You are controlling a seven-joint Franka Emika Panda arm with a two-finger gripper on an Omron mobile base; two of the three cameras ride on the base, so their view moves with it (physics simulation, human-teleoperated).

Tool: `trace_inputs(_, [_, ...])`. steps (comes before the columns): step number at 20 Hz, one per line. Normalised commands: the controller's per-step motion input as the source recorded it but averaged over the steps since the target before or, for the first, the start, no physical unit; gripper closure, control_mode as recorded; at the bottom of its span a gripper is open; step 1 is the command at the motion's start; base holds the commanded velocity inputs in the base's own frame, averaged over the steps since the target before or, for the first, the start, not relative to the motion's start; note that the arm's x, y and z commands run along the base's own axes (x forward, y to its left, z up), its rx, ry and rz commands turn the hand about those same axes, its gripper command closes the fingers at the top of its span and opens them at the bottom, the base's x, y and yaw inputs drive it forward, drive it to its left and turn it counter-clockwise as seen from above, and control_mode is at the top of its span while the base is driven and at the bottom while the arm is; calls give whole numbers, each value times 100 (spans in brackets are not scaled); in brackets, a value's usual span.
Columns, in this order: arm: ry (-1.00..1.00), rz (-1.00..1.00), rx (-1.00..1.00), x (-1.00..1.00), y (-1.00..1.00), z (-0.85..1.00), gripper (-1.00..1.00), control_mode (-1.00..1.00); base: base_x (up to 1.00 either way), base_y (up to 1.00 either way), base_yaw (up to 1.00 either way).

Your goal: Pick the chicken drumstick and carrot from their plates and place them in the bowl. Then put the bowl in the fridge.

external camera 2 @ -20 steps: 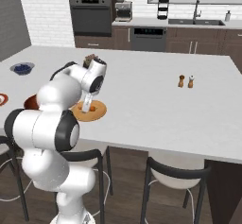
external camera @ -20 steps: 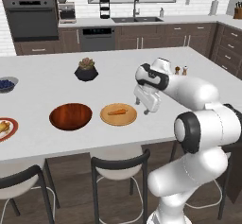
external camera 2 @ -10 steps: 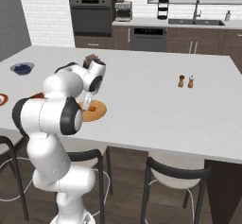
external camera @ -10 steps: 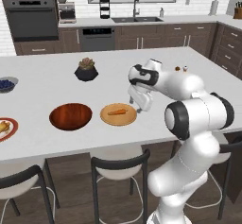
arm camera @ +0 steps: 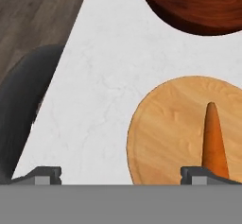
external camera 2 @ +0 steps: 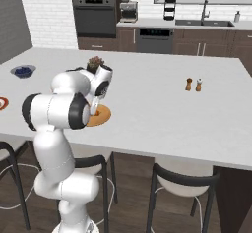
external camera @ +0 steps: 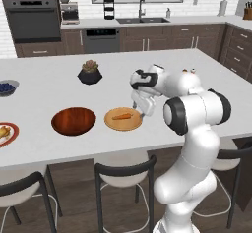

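The orange carrot (external camera: 121, 116) lies on the tan wood plate (external camera: 129, 124), also seen close up as the carrot (arm camera: 214, 140) on that plate (arm camera: 165, 133). My gripper (external camera: 140, 110) hangs open just above the plate's right edge. In the hand view the gripper (arm camera: 124, 175) is empty, and the carrot's thick end is by one fingertip (arm camera: 203, 173). The dark wooden bowl (external camera: 74, 120) sits left of the plate, with nothing in it. At the far left, the chicken drumstick (external camera: 4, 131) rests on the red-rimmed plate (external camera: 12, 137). The fridge is out of view.
A black pot with a succulent (external camera: 90, 72) and a grey bowl of blueberries (external camera: 6, 87) stand farther back. Two shakers (external camera 2: 193, 84) sit to the right. Stools (external camera: 123, 170) line the counter's near edge (external camera: 74, 156).
The hand has moved left and slightly down, from the plate's right side to its edge. The jaws have stayed open, and the carrot, bowl and plates have not moved.
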Motion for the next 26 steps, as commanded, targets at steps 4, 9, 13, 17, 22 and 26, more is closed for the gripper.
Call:
trace_inputs(4, [0,0,0,19,24,-24,-100,-100,0,0,0])
trace_inputs(9, [0,0,0,31,31,-24,-100,-100,0,0,0])
trace_inputs(13, [0,0,0,24,17,-26,-100,-100,0,0,0])
trace_inputs(17, [0,0,0,9,0,-21,-100,-100,0,0,0])
trace_inputs(22, [-2,0,0,21,1,-25,-100,-100,0,0,0])
trace_inputs(26, [-4,0,0,39,0,-16,-100,-100,0,0,0])
